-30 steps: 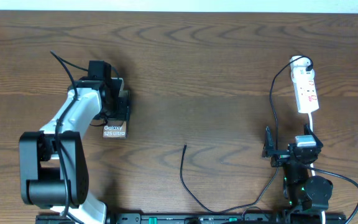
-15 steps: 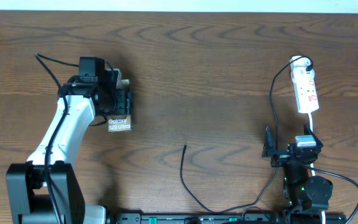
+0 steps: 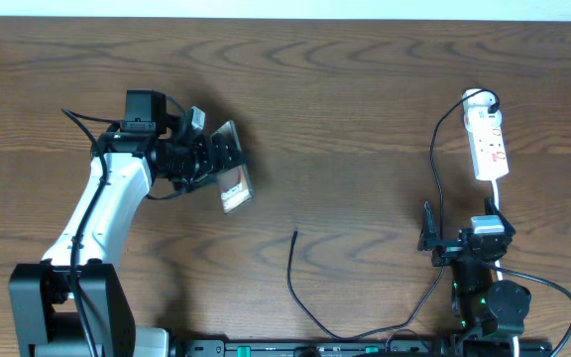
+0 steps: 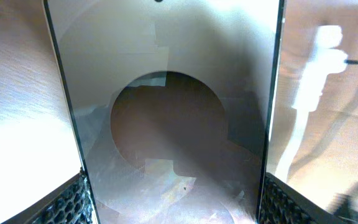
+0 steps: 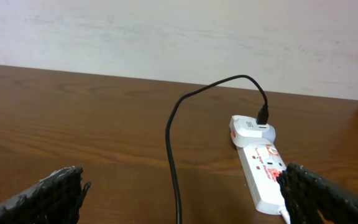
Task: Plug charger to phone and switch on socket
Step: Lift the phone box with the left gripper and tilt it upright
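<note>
One bronze-brown phone slab [image 3: 236,190] pinched in my left gripper [image 3: 216,159].
Long axis slants toward the near-right corner of the table [image 3: 345,89]; right gripper [image 5: 179,199] spread wide.

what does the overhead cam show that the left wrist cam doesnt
Only overhead: the charger lying loose with its tip free, and the white lettering on the phone. Only left wrist: the phone's glossy face close up, full of reflections, with a ridged finger pad at each lower corner. Both: the phone clamped in the left gripper. A blurred white shape at the wrist view's right may be the socket, which is sharp only from overhead.
</note>
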`<state>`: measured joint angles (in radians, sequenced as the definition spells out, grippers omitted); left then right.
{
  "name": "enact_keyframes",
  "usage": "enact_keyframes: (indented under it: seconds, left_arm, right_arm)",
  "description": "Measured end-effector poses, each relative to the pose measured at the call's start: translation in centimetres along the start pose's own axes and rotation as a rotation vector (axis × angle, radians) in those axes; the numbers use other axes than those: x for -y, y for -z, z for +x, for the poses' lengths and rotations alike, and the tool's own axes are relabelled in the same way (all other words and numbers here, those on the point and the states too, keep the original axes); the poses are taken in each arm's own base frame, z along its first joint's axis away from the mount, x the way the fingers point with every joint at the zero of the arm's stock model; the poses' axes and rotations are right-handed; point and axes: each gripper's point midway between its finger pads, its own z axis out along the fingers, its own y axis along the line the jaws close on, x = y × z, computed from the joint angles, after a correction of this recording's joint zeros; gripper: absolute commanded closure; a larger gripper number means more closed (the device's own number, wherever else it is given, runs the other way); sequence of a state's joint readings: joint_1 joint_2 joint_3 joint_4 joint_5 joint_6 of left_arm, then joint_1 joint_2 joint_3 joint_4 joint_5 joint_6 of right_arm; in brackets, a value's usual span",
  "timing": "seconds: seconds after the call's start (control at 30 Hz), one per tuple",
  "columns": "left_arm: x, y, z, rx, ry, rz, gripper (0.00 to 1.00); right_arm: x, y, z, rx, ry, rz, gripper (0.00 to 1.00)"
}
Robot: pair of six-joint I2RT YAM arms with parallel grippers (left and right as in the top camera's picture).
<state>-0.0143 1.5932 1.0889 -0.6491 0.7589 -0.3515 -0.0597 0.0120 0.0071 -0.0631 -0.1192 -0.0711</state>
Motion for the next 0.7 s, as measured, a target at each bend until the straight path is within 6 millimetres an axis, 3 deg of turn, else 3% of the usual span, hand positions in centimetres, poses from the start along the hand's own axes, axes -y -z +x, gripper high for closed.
enact_keyframes:
  seconds: [0.33, 0.7]
  left_arm:
    - [5.4, 1.7, 1.6, -0.170, 0.293, 0.331, 0.93]
    - [6.6, 4.5, 1.0, -0.275, 0.582, 0.477, 0.93]
  right_arm:
    - [0.0, 0.0, 0.0, 0.000, 0.000, 0.000, 0.01]
    - [0.0, 0.0, 0.0, 0.000, 0.000, 0.000, 0.01]
